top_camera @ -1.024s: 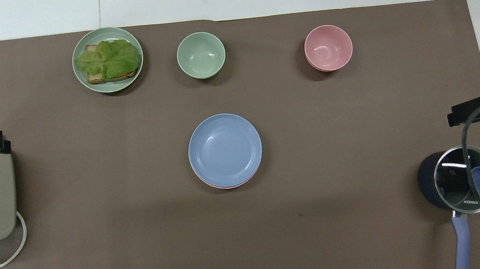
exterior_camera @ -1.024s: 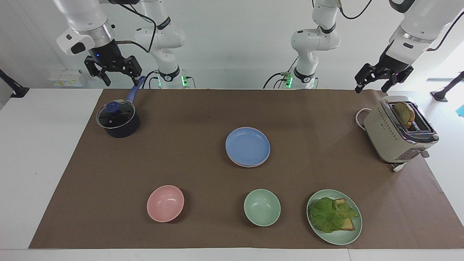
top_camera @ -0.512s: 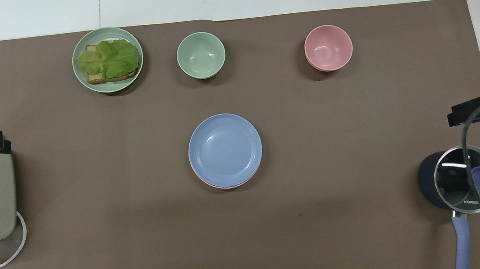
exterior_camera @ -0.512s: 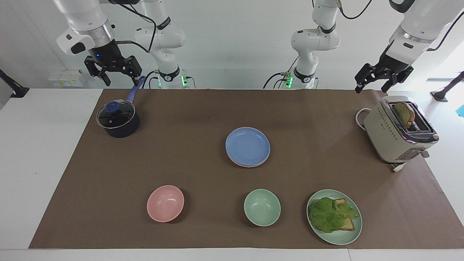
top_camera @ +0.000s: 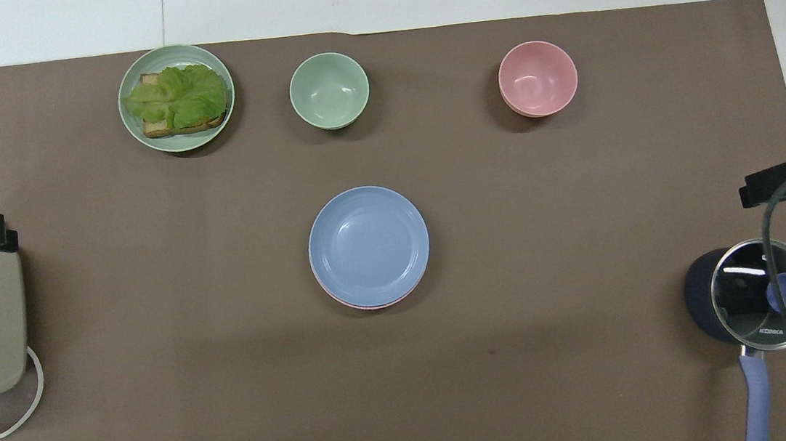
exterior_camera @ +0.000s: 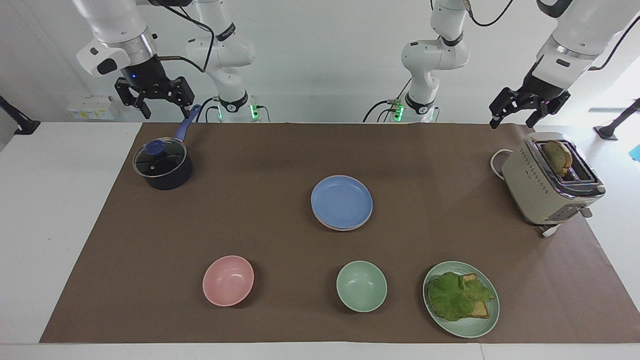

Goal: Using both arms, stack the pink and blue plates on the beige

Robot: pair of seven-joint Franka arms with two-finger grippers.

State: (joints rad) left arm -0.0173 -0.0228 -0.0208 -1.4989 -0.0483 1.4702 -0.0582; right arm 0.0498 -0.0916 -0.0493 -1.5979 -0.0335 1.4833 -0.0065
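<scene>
Two pincers [exterior_camera: 153, 101] [exterior_camera: 517, 111] hang spread and empty; blue plate [exterior_camera: 342, 201] tops pink plate [top_camera: 362, 304], toaster [exterior_camera: 540, 185] holds bread [exterior_camera: 558, 156].

The round periwinkle-blue plate [exterior_camera: 341, 201] looks matte and smooth, plastic-like. A dull brown paper-like sheet [exterior_camera: 280, 165] is spread over the smooth white table [exterior_camera: 50, 200]. The dark saucepan's [exterior_camera: 167, 175] lid [exterior_camera: 159, 158] is glossy glass, rimmed in shiny metal.
</scene>
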